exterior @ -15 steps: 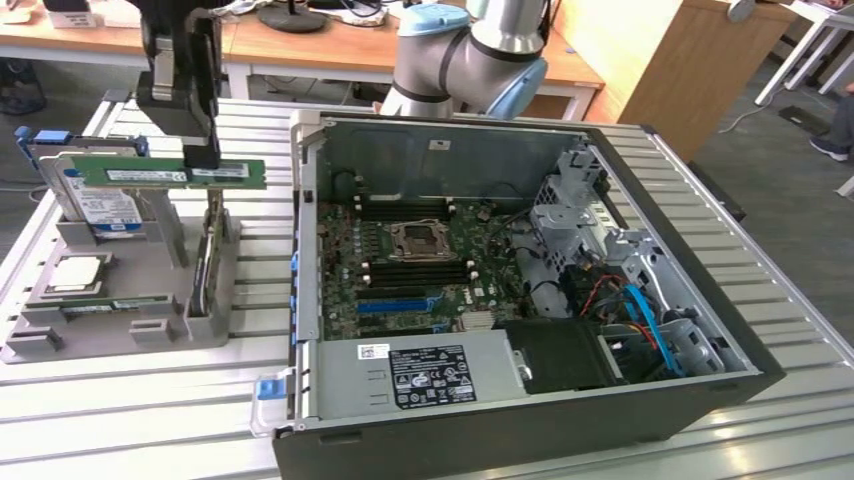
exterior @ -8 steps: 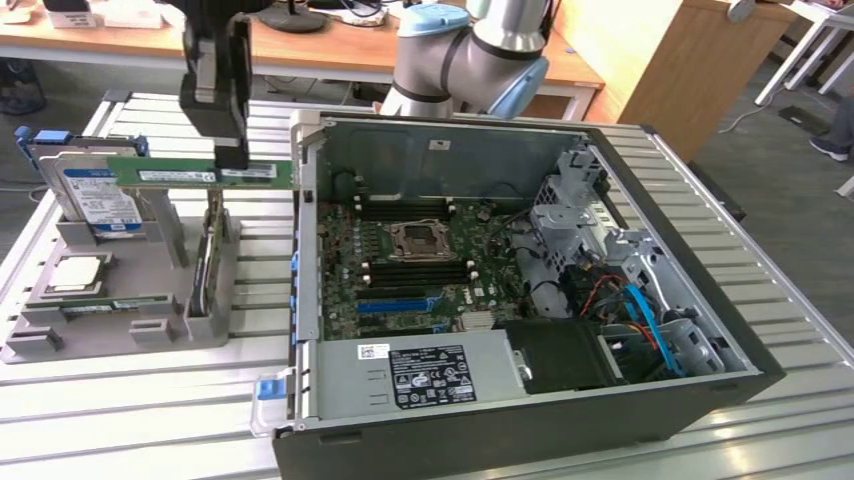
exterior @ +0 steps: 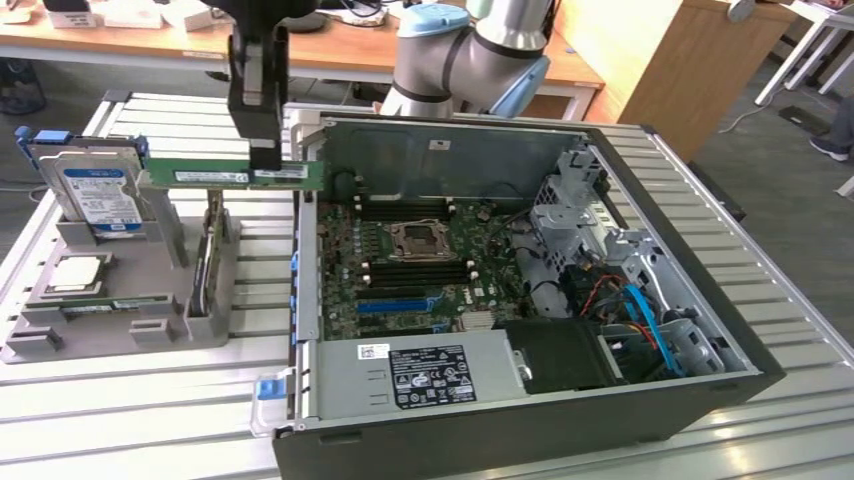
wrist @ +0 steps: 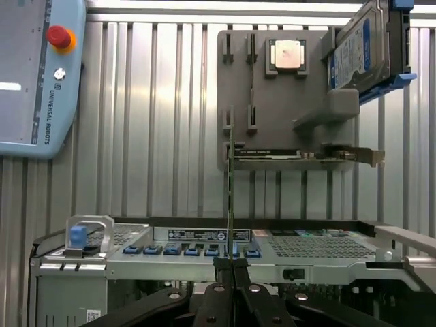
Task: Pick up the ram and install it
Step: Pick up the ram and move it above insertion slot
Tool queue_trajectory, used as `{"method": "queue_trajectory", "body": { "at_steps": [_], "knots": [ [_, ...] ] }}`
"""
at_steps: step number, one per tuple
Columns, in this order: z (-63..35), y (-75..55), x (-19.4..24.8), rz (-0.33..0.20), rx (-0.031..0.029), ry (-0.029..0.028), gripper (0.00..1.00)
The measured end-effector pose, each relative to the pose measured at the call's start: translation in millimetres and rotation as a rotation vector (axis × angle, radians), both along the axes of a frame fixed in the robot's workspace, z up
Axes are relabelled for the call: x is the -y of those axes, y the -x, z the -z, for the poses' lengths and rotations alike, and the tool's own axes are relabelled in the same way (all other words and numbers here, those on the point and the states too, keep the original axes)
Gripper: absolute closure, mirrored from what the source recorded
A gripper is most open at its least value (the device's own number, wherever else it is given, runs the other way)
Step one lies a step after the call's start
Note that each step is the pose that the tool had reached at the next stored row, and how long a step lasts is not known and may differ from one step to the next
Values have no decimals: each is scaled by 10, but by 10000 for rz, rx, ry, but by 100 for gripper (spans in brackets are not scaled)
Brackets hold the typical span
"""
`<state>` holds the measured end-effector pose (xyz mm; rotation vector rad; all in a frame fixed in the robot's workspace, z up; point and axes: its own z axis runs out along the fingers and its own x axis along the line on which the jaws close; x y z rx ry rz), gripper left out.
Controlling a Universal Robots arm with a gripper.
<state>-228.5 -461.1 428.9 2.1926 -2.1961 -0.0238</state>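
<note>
Exterior view: my gripper (exterior: 266,160) hangs at the left wall of the case (exterior: 534,430), fingers closed on the ram (exterior: 194,176), which it holds above the grey holder (exterior: 134,330). The ram's long axis runs left to right, roughly parallel to the black slots (exterior: 414,272), which lie lower and to the exterior view's right.

Wrist view: the ram (wrist: 230,191) appears edge-on, pinched in the gripper (wrist: 231,267), with the case (wrist: 204,252) just beyond.

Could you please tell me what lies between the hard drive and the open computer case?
In the exterior view, the ram, clamped in the gripper, hangs between the hard drive and the computer case, above the gray holder.
</note>
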Motion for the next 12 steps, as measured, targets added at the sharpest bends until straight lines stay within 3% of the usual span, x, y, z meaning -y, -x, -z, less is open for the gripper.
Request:
{"method": "queue_trajectory", "body": {
  "at_steps": [12],
  "knots": [
    [0,-408,3,0,0,0,89]
  ]
}}
